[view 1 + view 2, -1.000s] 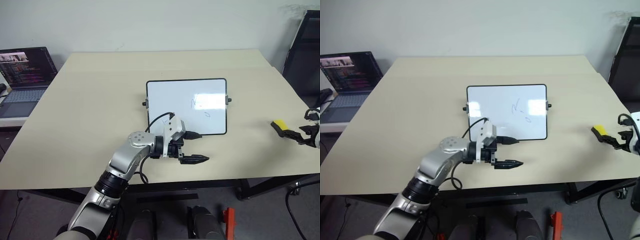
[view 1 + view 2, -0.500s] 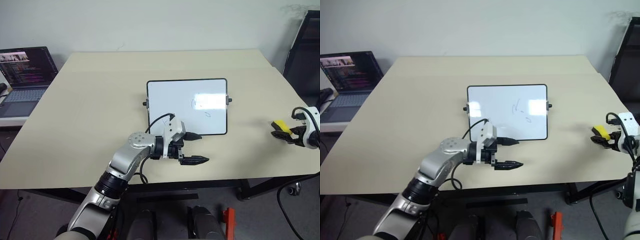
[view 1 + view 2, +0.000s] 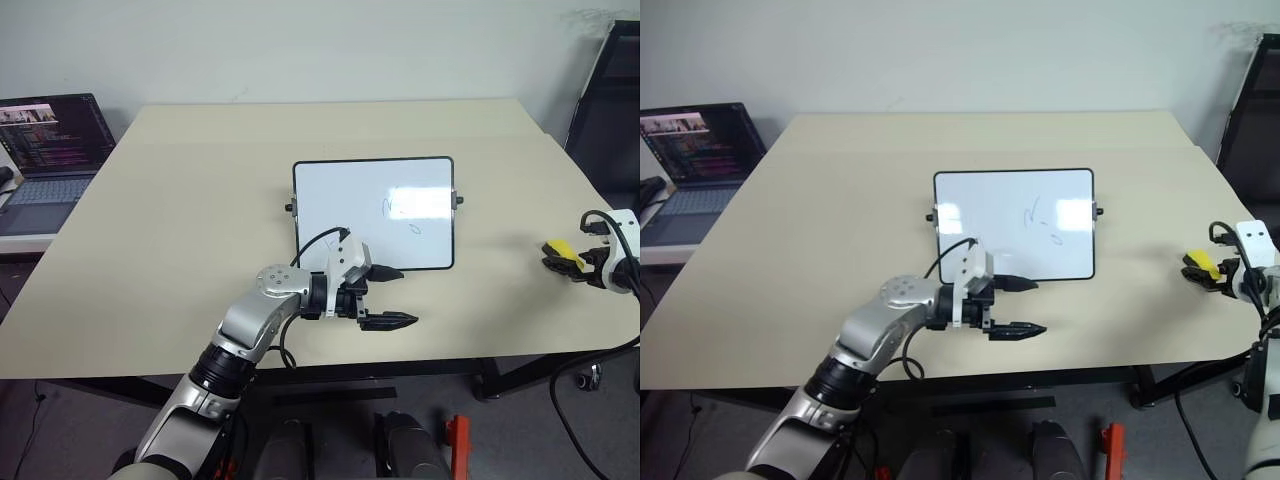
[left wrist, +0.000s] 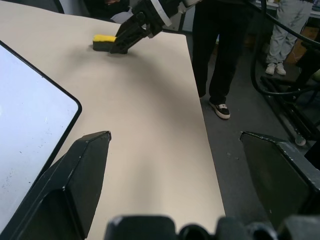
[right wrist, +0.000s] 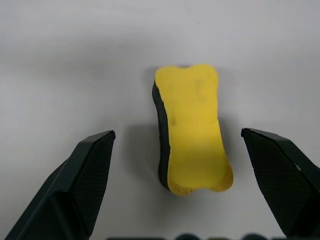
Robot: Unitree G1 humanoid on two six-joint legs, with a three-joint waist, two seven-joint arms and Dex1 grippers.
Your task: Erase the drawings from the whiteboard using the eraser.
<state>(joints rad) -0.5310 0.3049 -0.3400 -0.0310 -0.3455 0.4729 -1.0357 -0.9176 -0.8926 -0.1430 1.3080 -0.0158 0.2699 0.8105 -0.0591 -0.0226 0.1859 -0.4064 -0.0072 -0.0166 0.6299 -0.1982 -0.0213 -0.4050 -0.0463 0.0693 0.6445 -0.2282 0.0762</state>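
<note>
Pale walls are closing off the far side of a beige bench, and a laptop is glowing on a lower stand off its left edge. Moving right, the left end effector is hanging just in front of the whiteboard's near edge with its black fingers spread apart and nothing between them; it is sitting where it was a second ago. The whiteboard is standing at the middle of the bench, and the drawings are showing as faint scribbles on its right half, untouched. Further right, near the bench's right edge and well apart from the board, the eraser is resting yellow side up. What is changing is here: over the last second the right end effector has been creeping in from the edge, and the wrist view is now showing its fingers wide open on either side of the eraser, not yet touching it. Judging from that, the pickup is lined up and only the closing is left before any wiping can begin.
</note>
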